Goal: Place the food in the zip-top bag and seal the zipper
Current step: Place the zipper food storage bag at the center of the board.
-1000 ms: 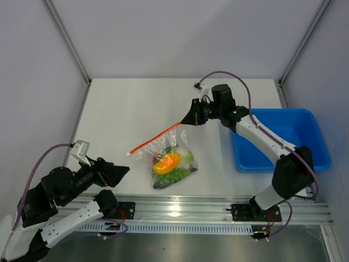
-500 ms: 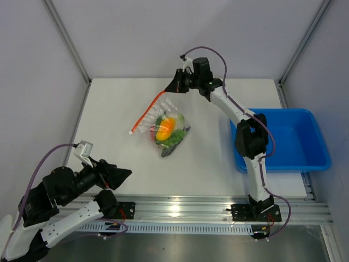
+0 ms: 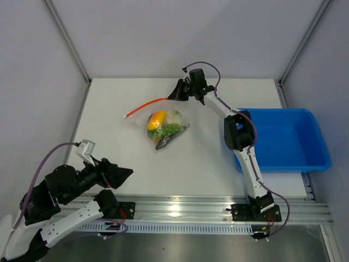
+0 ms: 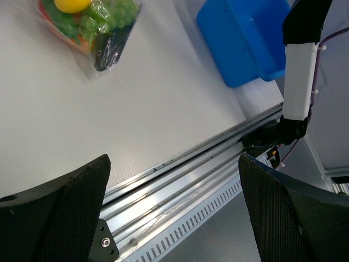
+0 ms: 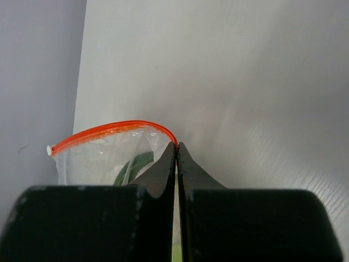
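- Grip: right gripper (image 3: pixel 175 93) is stretched to the far centre of the table (image 3: pixel 120 93). Its claw is pressed together on the right end of the zipper (image 3: pixel 146 103). In the wrist view the orange-red strip runs straight into the seam between the two tips.
- Zip-top bag (image 3: pixel 165 131): on the far half of the table, a little left of middle, trailing near-left from that pinch. The zipper arcs leftward to a free end tipped with a small white nub (image 5: pixel 49 149).
- Food (image 3: pixel 158 120): inside the bag, bunched toward its closed end. Yellow-orange fruit, green leafy bits and a pale piece show through the plastic.
- Why held so, as I read it: a pinch at one corner of the mouth lets the contents slump away from the opening, so nothing sits under the strip.
- The strip looks like one unbroken line, so probably sealed. I cannot confirm it.
- I cannot tell whether the bag's bottom rests on the table or hangs just clear of it.
- Left gripper (image 3: pixel 122 173): near-left, well apart from the bag, claw wide apart with nothing between the fingers. Parked out of the way, I judge.
- Blue tray (image 3: pixel 322 147): right side, just beside the right arm.
- Surface: white matte tabletop, faintly ribbed, with soft glare. An aluminium rail (image 3: pixel 180 210) runs along the near edge and carries both arm bases.
- Room: plain pale grey walls (image 3: pixel 163 33) on three sides, with metal frame posts slanting in at the far corners.
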Controlling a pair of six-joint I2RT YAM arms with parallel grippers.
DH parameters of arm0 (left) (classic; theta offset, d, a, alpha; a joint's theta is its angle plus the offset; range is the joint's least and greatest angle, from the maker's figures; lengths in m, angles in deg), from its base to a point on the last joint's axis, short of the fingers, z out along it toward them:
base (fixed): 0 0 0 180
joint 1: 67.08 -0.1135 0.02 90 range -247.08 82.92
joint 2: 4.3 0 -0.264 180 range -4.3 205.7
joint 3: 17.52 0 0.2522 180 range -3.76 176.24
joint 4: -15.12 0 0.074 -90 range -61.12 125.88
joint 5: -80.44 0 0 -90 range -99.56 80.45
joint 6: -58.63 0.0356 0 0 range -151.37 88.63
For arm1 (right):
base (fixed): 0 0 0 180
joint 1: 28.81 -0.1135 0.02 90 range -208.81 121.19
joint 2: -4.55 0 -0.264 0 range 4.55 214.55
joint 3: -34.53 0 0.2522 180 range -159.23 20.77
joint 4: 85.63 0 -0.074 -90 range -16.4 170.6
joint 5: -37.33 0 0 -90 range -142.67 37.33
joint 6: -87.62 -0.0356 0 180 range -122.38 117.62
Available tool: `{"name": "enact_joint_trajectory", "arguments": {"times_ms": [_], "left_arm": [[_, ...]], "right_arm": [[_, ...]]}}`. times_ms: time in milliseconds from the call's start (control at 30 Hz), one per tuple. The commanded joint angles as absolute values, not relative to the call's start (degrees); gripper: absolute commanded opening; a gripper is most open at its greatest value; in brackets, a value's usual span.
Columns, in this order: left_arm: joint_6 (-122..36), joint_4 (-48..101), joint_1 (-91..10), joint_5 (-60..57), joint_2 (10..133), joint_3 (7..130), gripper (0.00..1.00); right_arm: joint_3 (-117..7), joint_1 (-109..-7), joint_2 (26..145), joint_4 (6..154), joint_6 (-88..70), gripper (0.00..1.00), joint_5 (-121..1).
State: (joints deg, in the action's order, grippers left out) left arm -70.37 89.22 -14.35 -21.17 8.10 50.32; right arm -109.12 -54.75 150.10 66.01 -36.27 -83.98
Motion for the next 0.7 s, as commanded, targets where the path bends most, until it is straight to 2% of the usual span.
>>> {"name": "enact_joint_trajectory", "arguments": {"times_ms": [0, 133, 267, 367, 400, 433, 467, 500, 600, 667], "left_arm": [[-69.6, 86.4, -14.4, -20.4, 10.5, 49.9, 0.99], [-69.9, 85.0, -14.4, -19.5, 10.3, 48.9, 0.99], [-70.8, 84.3, -14.4, -19.5, 9.1, 48.0, 1.0], [-71.3, 83.6, -14.4, -19.3, 8.5, 47.5, 1.0], [-71.4, 83.6, -14.4, -19.2, 8.3, 47.4, 0.99], [-71.6, 83.6, -14.4, -19.0, 8.3, 47.3, 0.99], [-71.7, 83.5, -14.4, -19.0, 8.2, 47.3, 0.99], [-71.9, 83.5, -14.4, -18.8, 8.2, 46.9, 0.99], [-72.4, 82.5, -14.4, -17.8, 7.4, 46.0, 1.0], [-72.9, 81.9, -14.4, -17.1, 6.9, 45.0, 0.99]], "right_arm": [[-108.8, -55.1, 149.0, 69.1, -36.6, 0.0, -82.7], [-108.4, -54.3, 149.5, 67.6, -35.1, 0.0, -81.6], [-114.6, -53.9, 152.8, 62.9, -32.4, 0.0, -82.8], [-115.8, -53.9, 153.1, 60.5, -30.2, 0.19, -83.3], [-115.6, -53.9, 152.4, 59.7, -29.8, 0.37, -82.3], [-115.4, -53.9, 151.9, 59.4, -29.1, 0.47, -81.9], [-115.1, -53.9, 151.5, 59.2, -28.8, 0.63, -81.6], [-114.9, -53.9, 150.5, 58.6, -28.4, 0.84, -81.3], [-114.9, -53.8, 147.9, 57.0, -27.1, 0.99, -79.8], [-115.0, -53.8, 146.2, 54.8, -25.2, 0.99, -78.4]]}}
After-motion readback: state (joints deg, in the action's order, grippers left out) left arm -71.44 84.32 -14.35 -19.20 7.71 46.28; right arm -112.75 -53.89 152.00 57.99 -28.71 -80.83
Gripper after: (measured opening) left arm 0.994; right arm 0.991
